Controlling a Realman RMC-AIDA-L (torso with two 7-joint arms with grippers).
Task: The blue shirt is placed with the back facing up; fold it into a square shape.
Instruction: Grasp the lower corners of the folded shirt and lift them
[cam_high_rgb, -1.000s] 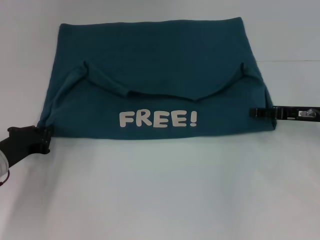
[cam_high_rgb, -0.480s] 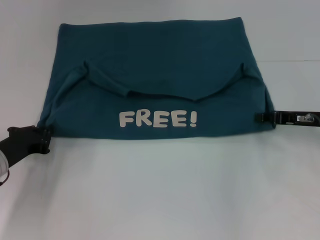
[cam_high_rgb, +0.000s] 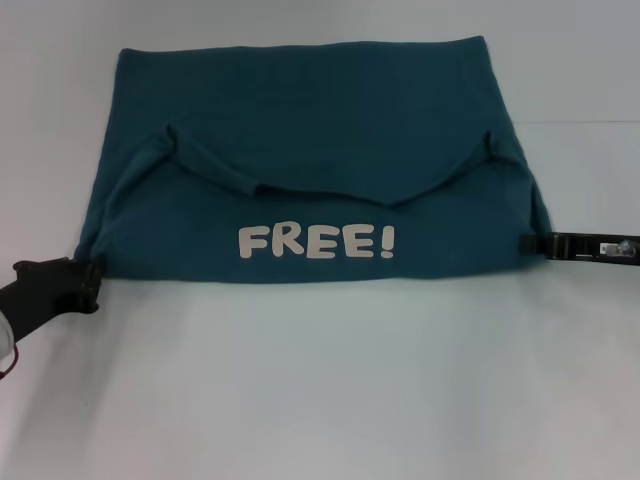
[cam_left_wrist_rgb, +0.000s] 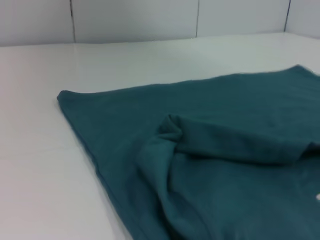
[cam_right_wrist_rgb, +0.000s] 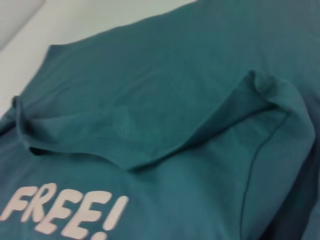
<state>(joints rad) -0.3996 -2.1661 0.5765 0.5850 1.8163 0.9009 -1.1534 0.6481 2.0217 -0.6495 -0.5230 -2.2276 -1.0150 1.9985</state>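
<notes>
Lying across the white table (cam_high_rgb: 320, 380) in the head view, the blue shirt (cam_high_rgb: 310, 160) was folded into a wide band, its long axis running left to right, the white "FREE!" lettering (cam_high_rgb: 316, 241) upright on the near flap. The left gripper (cam_high_rgb: 88, 282) sat at the shirt's near left corner, touching the cloth; I couldn't tell whether its fingers were together or apart. The right gripper (cam_high_rgb: 535, 244) was at the shirt's right edge, jaws hard to read too. A second ago it reached in over the fabric; now it had drawn back outward to the very edge, while the left one stayed put.

Left wrist view: the blue shirt (cam_left_wrist_rgb: 210, 150) filled the lower right of the frame, a folded sleeve bunched on top.

Right wrist view: the blue shirt (cam_right_wrist_rgb: 165, 100) again, lettering (cam_right_wrist_rgb: 65, 210) close by.
</notes>
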